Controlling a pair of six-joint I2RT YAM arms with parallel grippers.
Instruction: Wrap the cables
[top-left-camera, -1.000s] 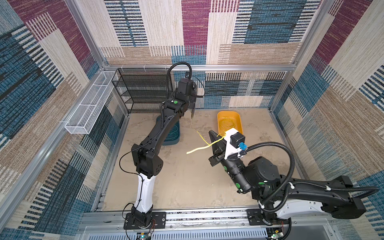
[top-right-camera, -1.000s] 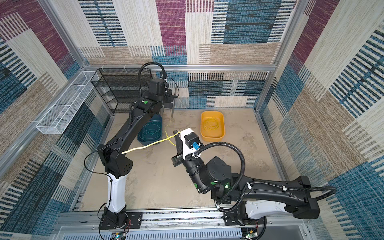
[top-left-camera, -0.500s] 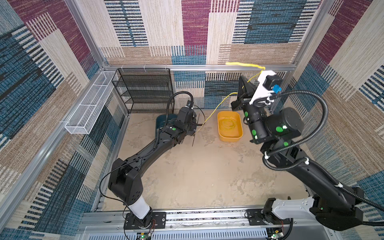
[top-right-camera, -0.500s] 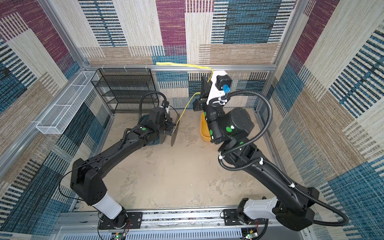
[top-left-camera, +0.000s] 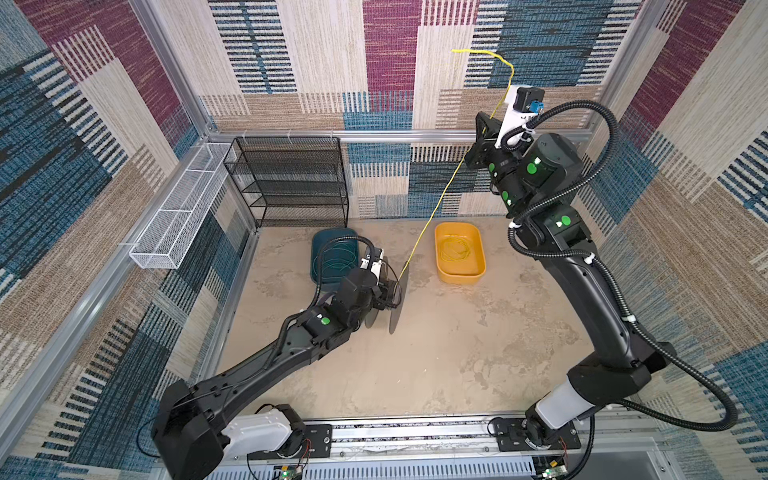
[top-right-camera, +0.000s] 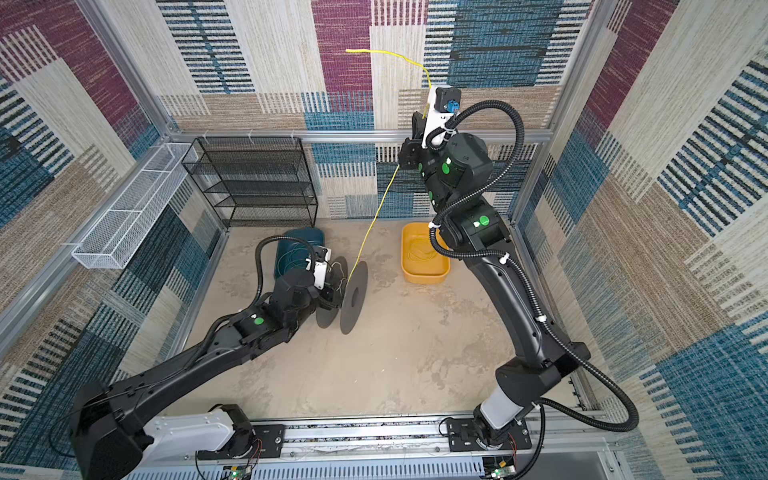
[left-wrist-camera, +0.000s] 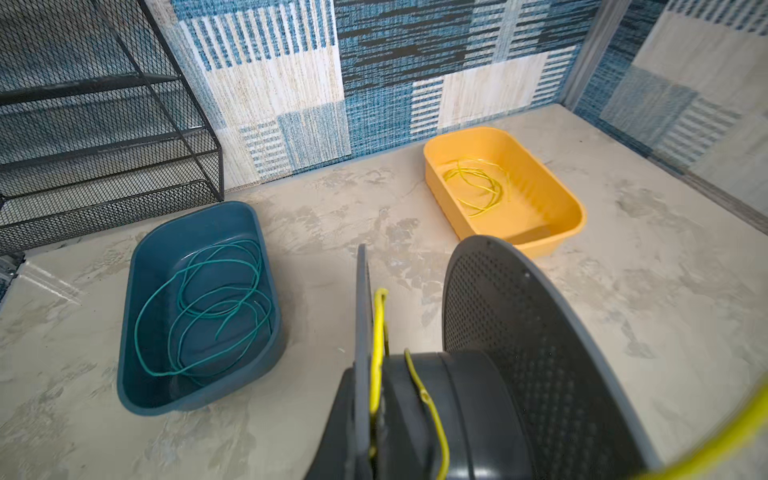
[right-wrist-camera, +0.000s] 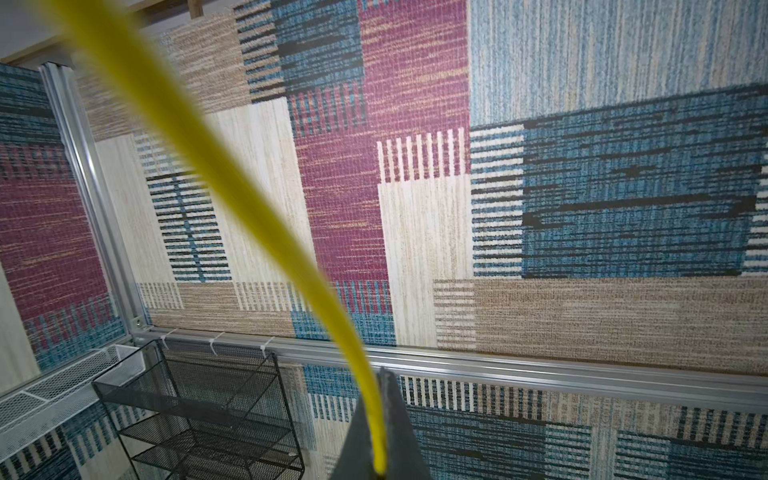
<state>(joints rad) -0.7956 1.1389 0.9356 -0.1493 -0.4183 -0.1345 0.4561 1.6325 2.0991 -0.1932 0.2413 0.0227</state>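
While a white mesh basket (top-left-camera: 178, 216) hangs on the left wall, a black wire rack (top-left-camera: 291, 183) stands beside it against the back wall; in front of the rack a blue tub (left-wrist-camera: 129, 311) sits on the floor, with a green cable (left-wrist-camera: 199, 299) lying in loose loops inside; just right of the tub the left gripper (top-right-camera: 332, 291) is low over the floor, clamped on a dark grey spool (top-right-camera: 354, 297) whose two flanges stand on edge; a turn of the yellow cable (top-right-camera: 377, 216) lies on the hub, seen close in the left wrist view; from the spool this cable runs taut, up and to the right, to the right gripper (right-wrist-camera: 381, 382), which is raised high near the back wall; its fingers are pressed together, pinching the cable between them; past the grip a free tail rises and bends to the left; below, right of the taut line and apart from it, a yellow tub (top-left-camera: 459, 276) rests on the floor, holding a second yellow cable (left-wrist-camera: 473, 183) in a small loose coil.
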